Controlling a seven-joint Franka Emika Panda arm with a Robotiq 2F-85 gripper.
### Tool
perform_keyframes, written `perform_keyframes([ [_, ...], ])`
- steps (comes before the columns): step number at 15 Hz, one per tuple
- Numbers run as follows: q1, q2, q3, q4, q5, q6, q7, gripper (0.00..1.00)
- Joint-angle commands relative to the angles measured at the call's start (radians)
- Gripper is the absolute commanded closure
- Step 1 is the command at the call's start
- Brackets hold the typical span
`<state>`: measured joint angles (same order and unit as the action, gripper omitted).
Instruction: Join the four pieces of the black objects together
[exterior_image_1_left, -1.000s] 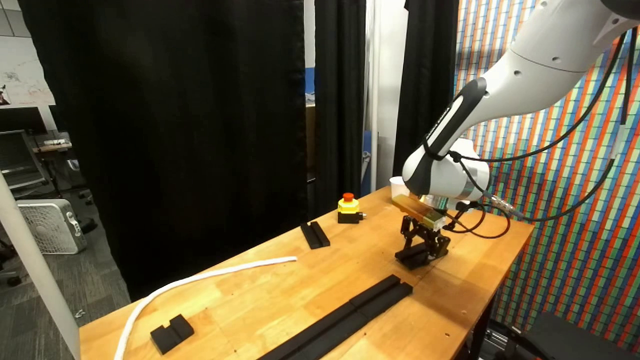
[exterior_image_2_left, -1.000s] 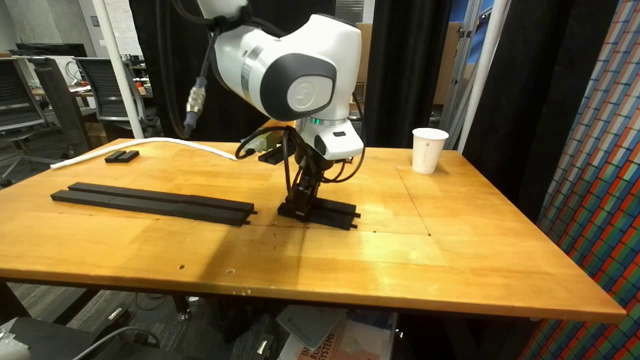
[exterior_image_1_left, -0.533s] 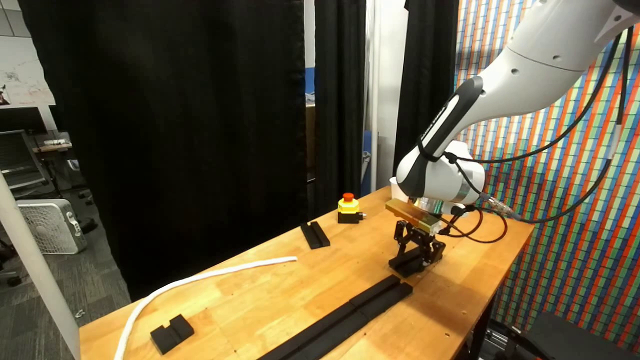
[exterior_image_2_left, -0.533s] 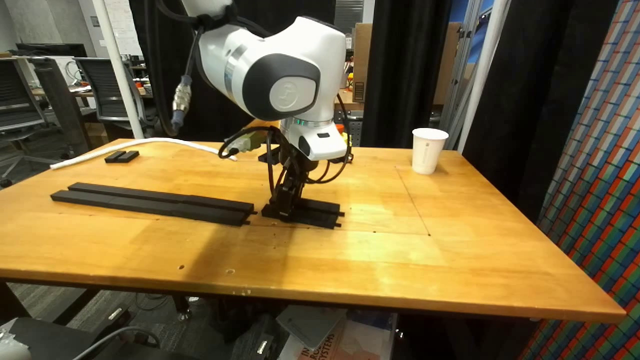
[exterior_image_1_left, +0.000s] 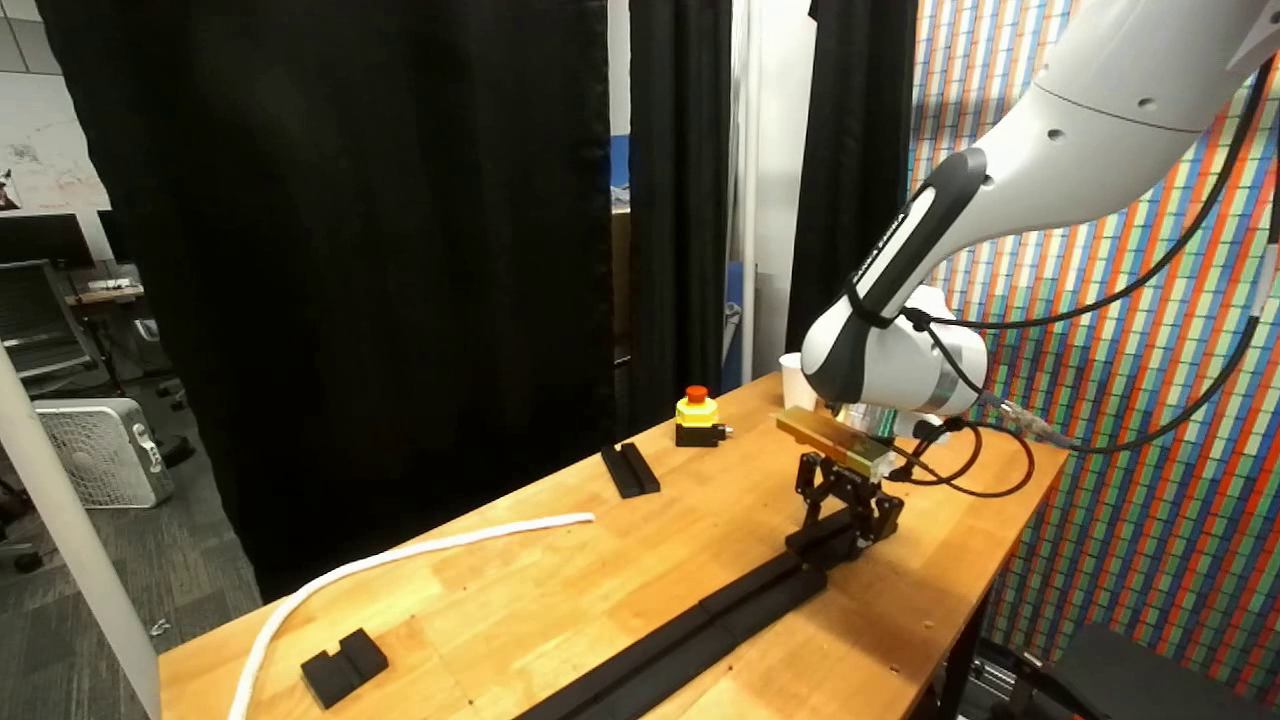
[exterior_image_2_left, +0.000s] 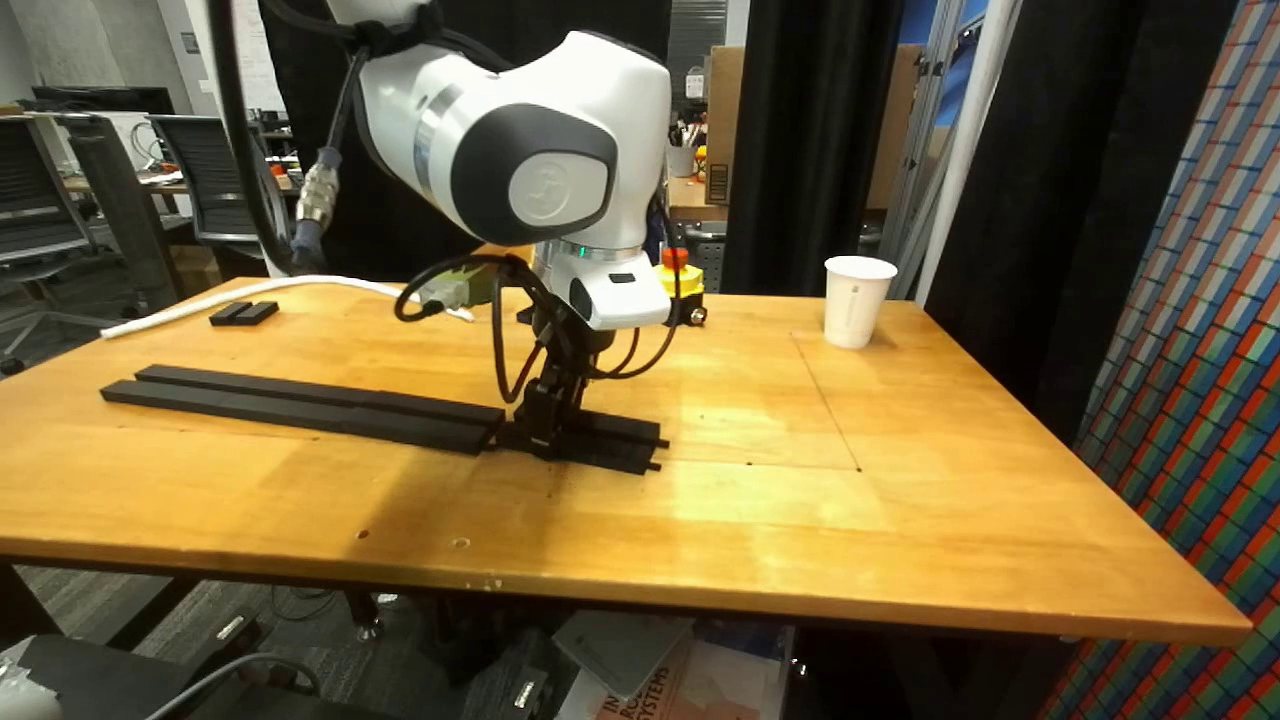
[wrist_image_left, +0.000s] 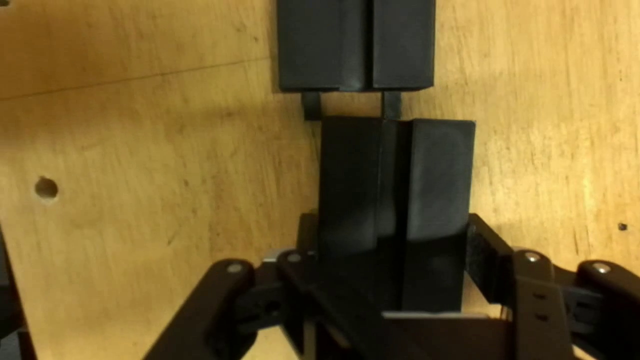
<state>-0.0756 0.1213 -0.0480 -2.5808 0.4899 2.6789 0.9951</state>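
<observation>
Black grooved bars lie end to end as a long strip (exterior_image_2_left: 300, 398) on the table, with seams visible; it also shows in an exterior view (exterior_image_1_left: 660, 650) and the wrist view (wrist_image_left: 405, 45). Two short pegs stick out of its end. My gripper (wrist_image_left: 392, 240) is shut on a separate black bar (wrist_image_left: 440, 170), one finger on each long side; the bar also shows in an exterior view (exterior_image_2_left: 605, 450). The held bar's front is close to the pegs but offset to the right in the wrist view. One peg points at its end face, the other lies outside its left side. Contact is unclear.
Two small black grooved blocks, one by the far edge (exterior_image_1_left: 630, 470) and one farther off (exterior_image_1_left: 345, 668), lie near a white cord (exterior_image_1_left: 420, 545). An emergency stop button (exterior_image_1_left: 697, 415) and a white cup (exterior_image_2_left: 858, 300) stand on the table (exterior_image_2_left: 750, 540).
The gripper has carried the held bar toward the strip's pegged end, so the gap between them has shrunk. Lately it also shifted a little sideways toward the near table edge.
</observation>
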Motion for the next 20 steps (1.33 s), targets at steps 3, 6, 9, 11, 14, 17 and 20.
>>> perform_keyframes([
  [3,0.02,-0.06,-0.008,-0.047,-0.022,-0.022,0.044,0.54],
  [6,0.019,-0.062,-0.013,-0.045,-0.037,-0.017,0.055,0.54],
  [9,0.02,-0.07,-0.022,-0.045,-0.078,-0.003,0.09,0.54],
  [11,0.019,-0.076,-0.027,-0.044,-0.108,-0.008,0.115,0.54],
  [14,0.016,-0.09,-0.025,-0.044,-0.116,-0.035,0.122,0.54],
  [17,0.012,-0.098,-0.019,-0.036,-0.09,-0.099,0.109,0.54],
  [20,0.012,-0.106,-0.019,-0.037,-0.089,-0.127,0.115,0.54],
])
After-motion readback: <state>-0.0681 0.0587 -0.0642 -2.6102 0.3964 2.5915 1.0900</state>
